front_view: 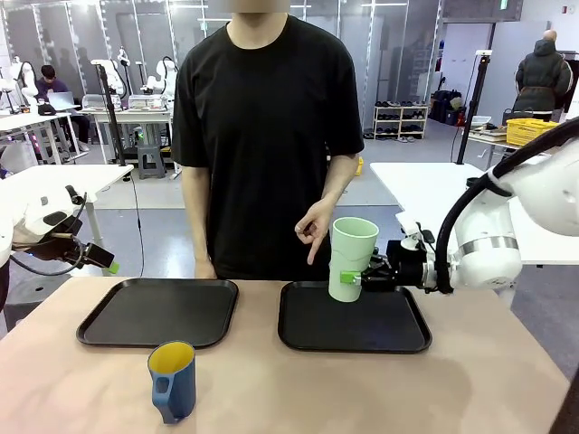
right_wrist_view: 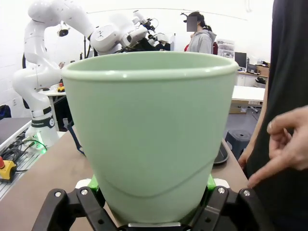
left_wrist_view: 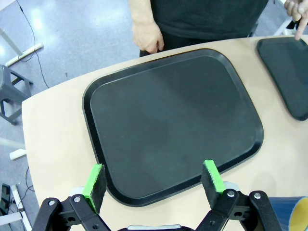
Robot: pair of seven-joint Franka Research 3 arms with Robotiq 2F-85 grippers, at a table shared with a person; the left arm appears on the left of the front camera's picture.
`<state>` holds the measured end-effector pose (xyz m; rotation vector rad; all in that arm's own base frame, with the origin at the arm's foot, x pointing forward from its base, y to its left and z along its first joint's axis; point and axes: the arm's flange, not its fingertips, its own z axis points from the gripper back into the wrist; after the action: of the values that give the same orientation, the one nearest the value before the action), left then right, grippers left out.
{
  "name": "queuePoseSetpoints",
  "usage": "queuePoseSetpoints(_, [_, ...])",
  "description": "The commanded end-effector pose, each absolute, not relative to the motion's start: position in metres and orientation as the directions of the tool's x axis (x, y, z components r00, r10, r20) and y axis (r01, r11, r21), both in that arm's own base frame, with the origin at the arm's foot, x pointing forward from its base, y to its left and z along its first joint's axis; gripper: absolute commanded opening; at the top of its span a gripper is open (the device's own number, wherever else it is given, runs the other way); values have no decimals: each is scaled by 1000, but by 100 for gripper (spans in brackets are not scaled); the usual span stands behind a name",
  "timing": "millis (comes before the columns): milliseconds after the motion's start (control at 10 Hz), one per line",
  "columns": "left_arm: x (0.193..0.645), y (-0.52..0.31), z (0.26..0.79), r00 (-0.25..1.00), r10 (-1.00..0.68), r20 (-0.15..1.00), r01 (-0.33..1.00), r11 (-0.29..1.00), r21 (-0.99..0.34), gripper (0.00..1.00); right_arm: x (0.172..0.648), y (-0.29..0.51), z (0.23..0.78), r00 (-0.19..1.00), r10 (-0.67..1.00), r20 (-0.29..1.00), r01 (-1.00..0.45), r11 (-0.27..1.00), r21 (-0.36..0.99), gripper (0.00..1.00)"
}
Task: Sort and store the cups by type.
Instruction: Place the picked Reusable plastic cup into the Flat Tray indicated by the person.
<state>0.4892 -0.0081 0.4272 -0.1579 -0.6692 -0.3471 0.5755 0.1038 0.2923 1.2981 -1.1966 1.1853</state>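
At the left of the pale surface point(front_view: 271, 389), the left tool point(left_wrist_view: 154, 175) hangs with its green pads spread wide and nothing between them. Ahead of and below its fingers lies the left black tray point(left_wrist_view: 173, 120), bare from rim to rim, with a strip of open surface showing all around its rounded edge. Beyond the tray's far edge, a person's hand point(left_wrist_view: 147, 36) hangs at the surface's far side.

Off to that tool's right and closer to the robot stands the dark blue mug point(front_view: 172, 380), on bare surface just short of the left tray's near rim. It is upright, its yellow mouth up and its handle turned toward the robot's side, with clear room around it.

To the right, the right tool point(front_view: 353, 278) reaches in sideways and pinches the mint-green tumbler point(front_view: 353, 258) low on its wall, pads pressed against both sides. The tumbler stands close to upright between the fingers, long axis vertical, open mouth up, over the middle of the right black tray point(front_view: 362, 325). Whether its base touches the tray cannot be told. The tray's near and right parts lie open. Just beyond the tool, the person's other hand point(front_view: 315, 228) points a finger downward beside the tumbler's rim.
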Motion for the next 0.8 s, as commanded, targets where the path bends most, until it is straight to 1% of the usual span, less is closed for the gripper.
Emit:
queuePoseSetpoints(0, [487, -8, 429, 727, -266, 634, 367, 930, -30, 100, 596, 104, 278, 8, -82, 997, -1000, 2, 8, 83])
queuePoseSetpoints(400, [487, -8, 429, 727, -266, 634, 367, 930, -30, 100, 617, 101, 241, -2, -29, 1000, -997, 83, 0, 83])
queuePoseSetpoints(700, [487, -8, 429, 727, -266, 634, 367, 930, -30, 100, 625, 101, 220, 17, -9, 1000, -994, 110, 18, 83])
